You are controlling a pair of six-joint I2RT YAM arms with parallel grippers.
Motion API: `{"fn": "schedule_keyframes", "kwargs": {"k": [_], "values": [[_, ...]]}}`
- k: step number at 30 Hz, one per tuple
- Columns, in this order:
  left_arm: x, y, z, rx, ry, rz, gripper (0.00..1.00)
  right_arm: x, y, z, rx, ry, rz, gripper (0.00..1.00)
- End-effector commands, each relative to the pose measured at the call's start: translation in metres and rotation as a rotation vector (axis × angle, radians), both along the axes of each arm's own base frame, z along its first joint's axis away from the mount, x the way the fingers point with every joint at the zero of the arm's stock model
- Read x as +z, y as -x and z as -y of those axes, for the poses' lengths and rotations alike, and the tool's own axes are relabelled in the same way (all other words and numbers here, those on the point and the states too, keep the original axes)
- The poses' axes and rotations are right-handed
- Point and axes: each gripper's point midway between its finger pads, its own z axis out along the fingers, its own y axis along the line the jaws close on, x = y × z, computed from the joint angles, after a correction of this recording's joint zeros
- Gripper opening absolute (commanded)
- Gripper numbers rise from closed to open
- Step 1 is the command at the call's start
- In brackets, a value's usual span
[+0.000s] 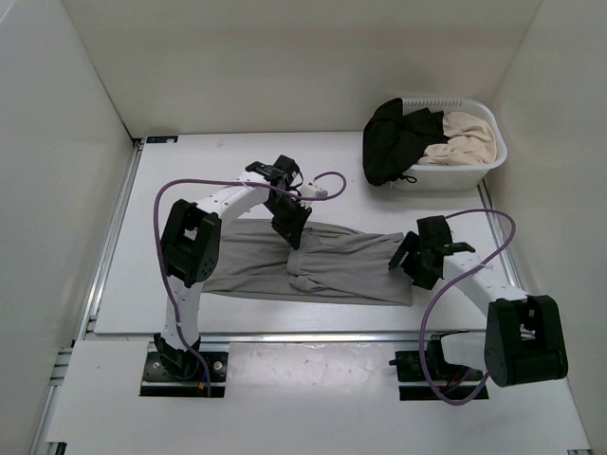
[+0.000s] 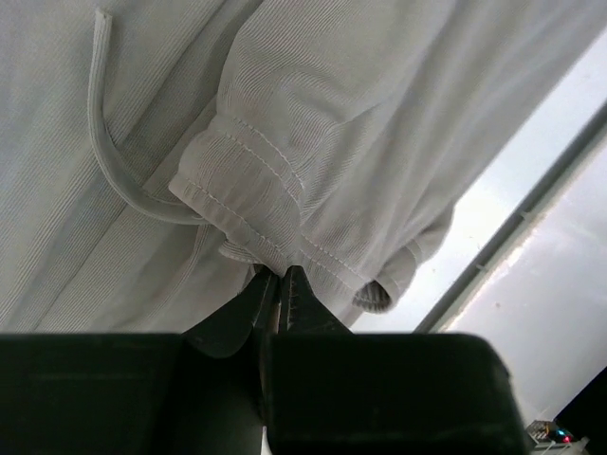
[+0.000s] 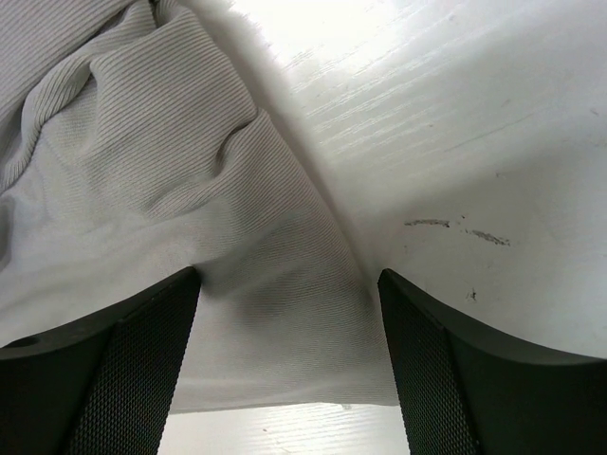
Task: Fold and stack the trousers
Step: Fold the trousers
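The grey trousers (image 1: 346,268) lie flat across the middle of the table, running left to right. My left gripper (image 1: 295,234) is down on their middle. In the left wrist view its jaws are pressed together on a fold of trousers (image 2: 313,152) cloth just under two ribbed leg cuffs (image 2: 248,199), with a drawstring (image 2: 104,142) lying loose beside them. My right gripper (image 1: 411,260) hovers at the right end of the trousers. Its fingers (image 3: 133,370) stand wide apart astride a corner of the trousers (image 3: 190,190), and this gripper (image 3: 289,318) holds nothing.
A white laundry basket (image 1: 474,172) stands at the back right, holding a black garment (image 1: 392,142) and a beige garment (image 1: 467,138). White walls close in the table on the left, right and back. A metal rail (image 2: 517,237) runs along the table's near edge.
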Motion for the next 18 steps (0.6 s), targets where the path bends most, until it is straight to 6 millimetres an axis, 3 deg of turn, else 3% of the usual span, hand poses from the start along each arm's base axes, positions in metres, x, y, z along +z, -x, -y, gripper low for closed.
{"fn": "schedule_keyframes", "kwargs": {"k": [1, 2, 6, 14, 15, 16, 17, 18], "values": [[-0.005, -0.009, -0.004, 0.044, -0.034, 0.035, 0.14, -0.012, 0.016, 0.008, 0.077, 0.052, -0.076, 0.82], [-0.002, -0.018, -0.005, 0.064, -0.031, 0.057, 0.14, -0.006, 0.010, 0.007, 0.086, 0.053, -0.051, 0.82], [-0.016, -0.022, -0.008, 0.074, -0.048, 0.029, 0.14, -0.003, 0.003, 0.000, 0.125, 0.025, -0.039, 0.82], [-0.023, -0.025, -0.007, 0.066, -0.053, 0.025, 0.14, -0.014, -0.015, 0.004, 0.152, 0.045, -0.050, 0.81], [-0.023, -0.025, -0.007, 0.066, -0.053, 0.025, 0.14, -0.014, -0.016, 0.001, 0.158, 0.031, -0.055, 0.76], [-0.023, -0.025, -0.007, 0.066, -0.053, 0.025, 0.14, -0.018, -0.017, 0.001, 0.158, 0.032, -0.073, 0.58], [-0.021, -0.027, -0.005, 0.066, -0.048, 0.032, 0.19, -0.020, -0.014, -0.004, 0.181, 0.011, -0.083, 0.51], [-0.021, -0.027, -0.005, 0.066, -0.048, 0.032, 0.29, -0.017, -0.018, -0.003, 0.174, 0.001, -0.075, 0.31]]}}
